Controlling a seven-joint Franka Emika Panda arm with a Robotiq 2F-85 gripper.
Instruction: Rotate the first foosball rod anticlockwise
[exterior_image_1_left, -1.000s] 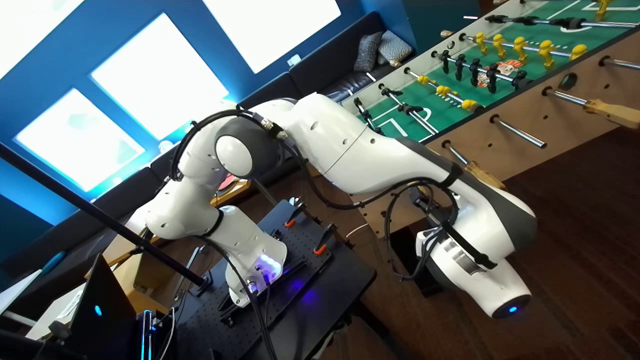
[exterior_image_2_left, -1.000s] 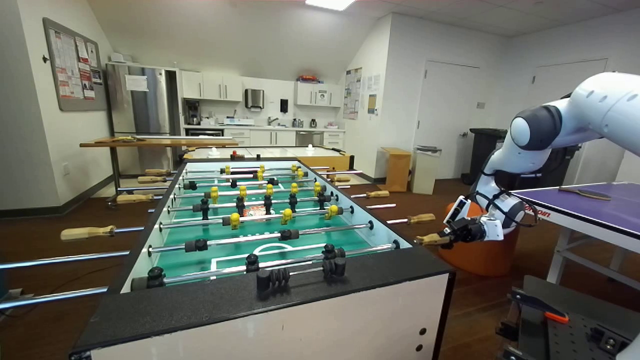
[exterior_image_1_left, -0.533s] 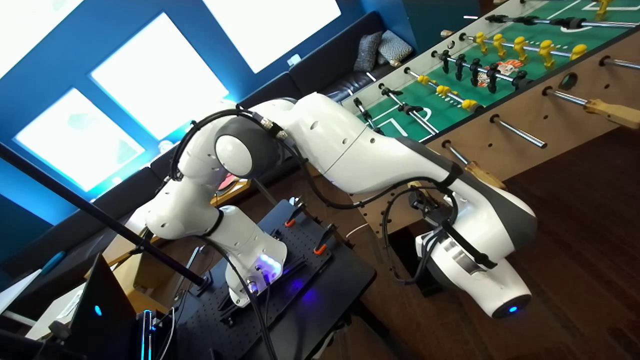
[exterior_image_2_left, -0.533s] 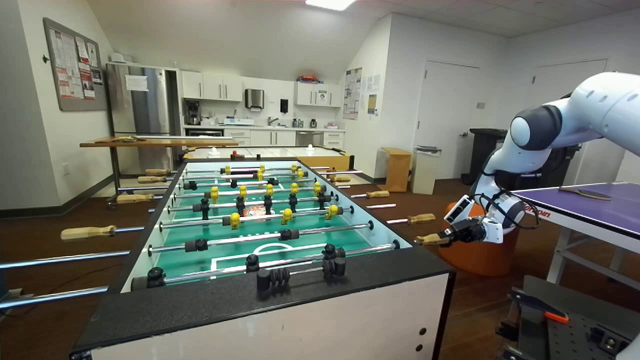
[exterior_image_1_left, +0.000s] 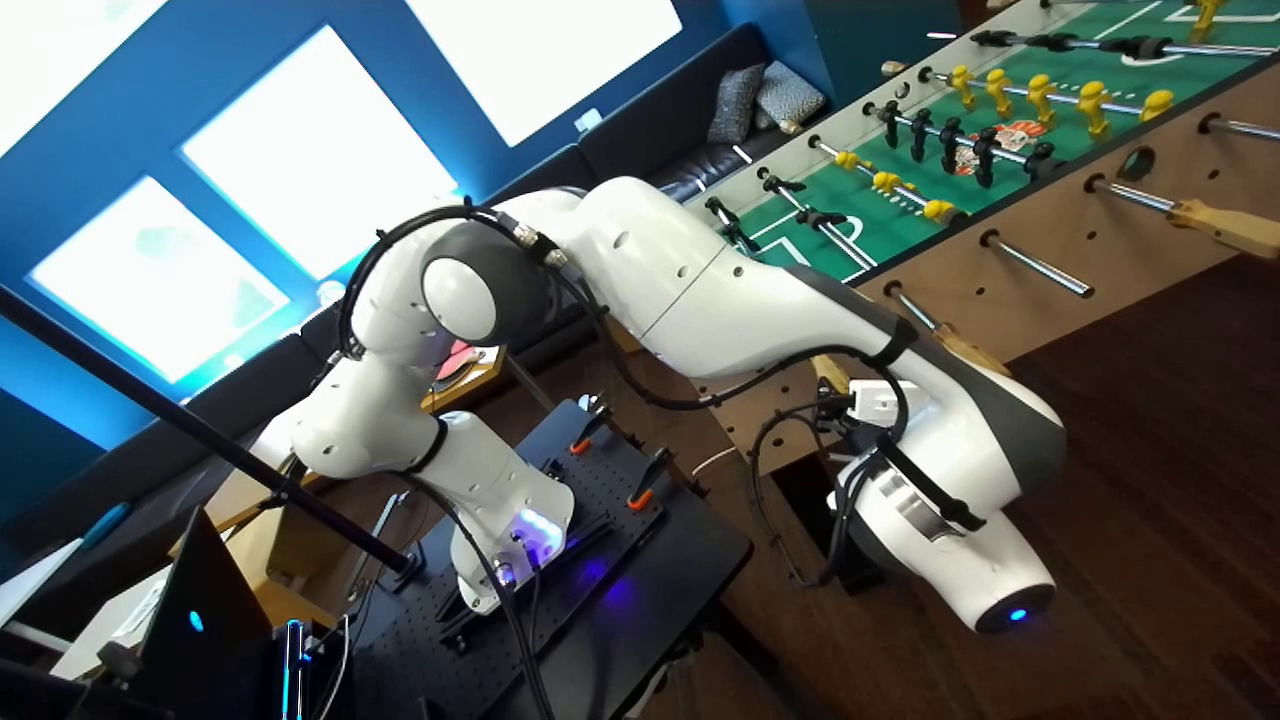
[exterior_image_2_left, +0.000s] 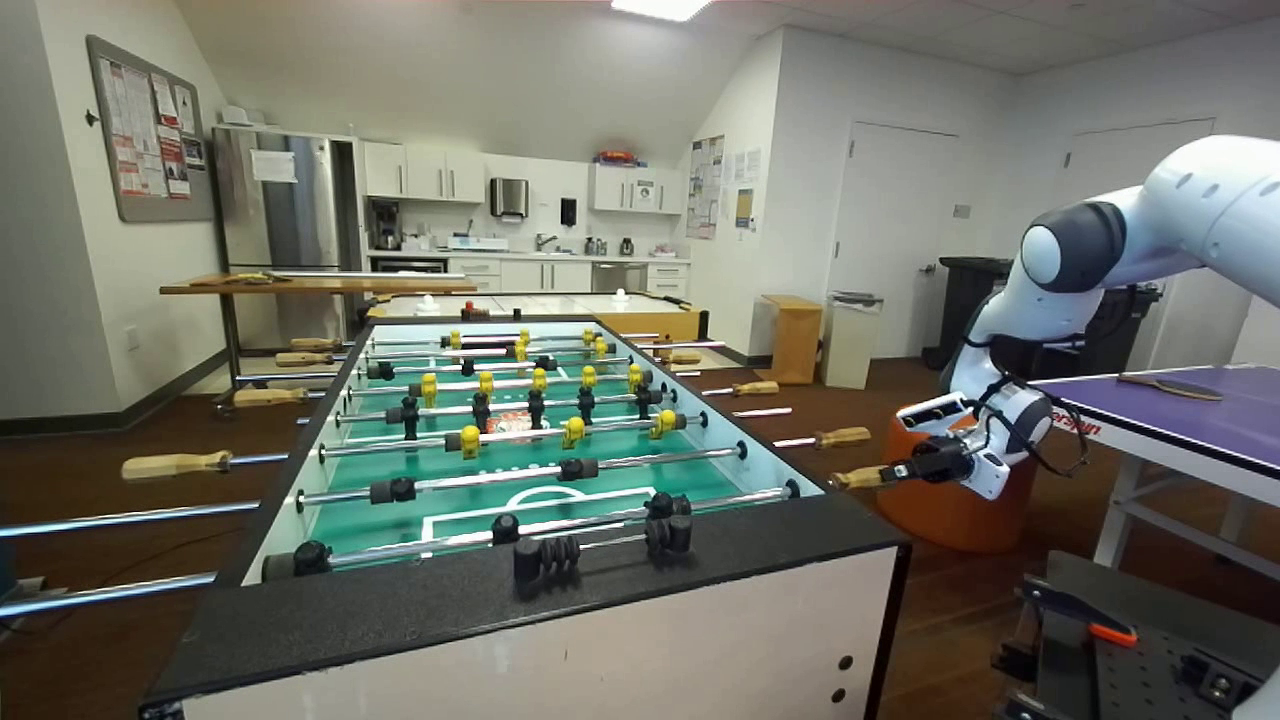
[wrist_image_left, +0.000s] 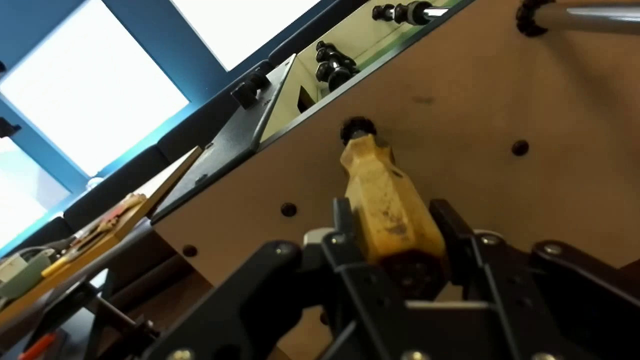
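The first foosball rod is the endmost one of the foosball table, and its handle sticks out from the brown side panel. This handle is of pale tan wood, cut in flat faces, with a narrow neck on the table side, some dark stains on the top face and a dark end. The neck stands just beside the black collar in the panel. Over the green pitch, in an exterior view, the rod is silver metal and carries black player figures. The gripper is clamped on the handle, one finger touching it from each side. The table's top edge runs slanting, near above the handle. The next tan-handled rod is near the gripper but apart from it, and away from the panel the dark floor spreads widely. An orange seat appears behind the gripper; how near it is, I cannot tell. On the white side of the purple table there are red letters, partly covered and not surely readable. The papers on the notice board are too small for reading.
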